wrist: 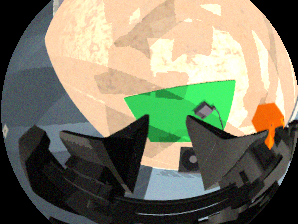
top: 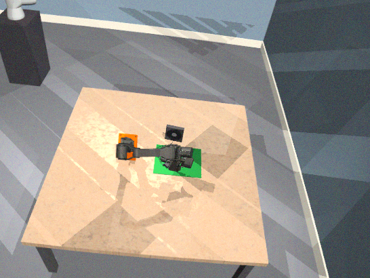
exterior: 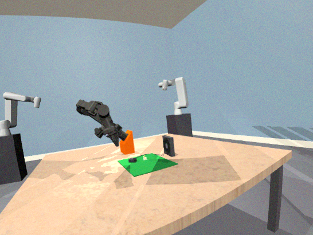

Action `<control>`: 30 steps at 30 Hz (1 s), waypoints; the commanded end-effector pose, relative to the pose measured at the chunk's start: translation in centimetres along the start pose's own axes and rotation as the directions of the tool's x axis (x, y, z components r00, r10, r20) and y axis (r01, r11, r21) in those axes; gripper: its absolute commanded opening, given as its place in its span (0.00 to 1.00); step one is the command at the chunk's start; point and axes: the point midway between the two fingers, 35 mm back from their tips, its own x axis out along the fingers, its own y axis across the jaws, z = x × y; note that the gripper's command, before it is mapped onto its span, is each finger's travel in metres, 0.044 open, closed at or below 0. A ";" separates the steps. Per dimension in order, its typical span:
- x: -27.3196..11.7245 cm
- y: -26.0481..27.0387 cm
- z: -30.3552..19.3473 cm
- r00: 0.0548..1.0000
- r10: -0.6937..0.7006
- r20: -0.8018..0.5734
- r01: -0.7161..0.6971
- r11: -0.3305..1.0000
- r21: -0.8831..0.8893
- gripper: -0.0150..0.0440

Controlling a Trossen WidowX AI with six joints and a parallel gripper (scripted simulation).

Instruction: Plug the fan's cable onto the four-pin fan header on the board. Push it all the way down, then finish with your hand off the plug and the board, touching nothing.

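Note:
My gripper (wrist: 168, 117) is open and empty, in the air above the green board (top: 196, 171) (exterior: 149, 169) (wrist: 170, 112). The fan's dark plug (exterior: 132, 160) (wrist: 203, 109) lies on the board, away from the fingers; in the wrist view it is up and right of the fingertip gap. A thin cable runs from it toward the square black fan (top: 174, 133) (exterior: 168, 145) (wrist: 189, 159), which stands beside the board. The small pale header (exterior: 144, 157) shows on the board in the exterior view. In the top view the arm hides the plug and header; in the wrist view I cannot make out the header.
An orange block (top: 134, 140) (exterior: 127, 146) (wrist: 268, 117) stands at the arm's base on the wooden table (top: 217, 234) (exterior: 200, 198). The fan is upright close to the board's edge. White arms on dark pedestals stand beyond the table.

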 end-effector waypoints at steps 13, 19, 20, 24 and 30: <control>1.0 -9.3 -6.3 0.993 -0.080 0.084 0.030 0.876 0.481 0.61; 1.0 -9.3 -6.3 0.993 -0.080 0.084 0.030 0.876 0.481 0.61; 1.2 -9.3 -6.2 0.993 -0.081 0.083 0.031 0.876 0.482 0.61; 3.9 -9.7 -5.5 0.993 -0.082 0.081 0.033 0.876 0.482 0.61; 7.2 -10.6 -4.2 0.993 -0.079 0.086 0.028 0.876 0.481 0.61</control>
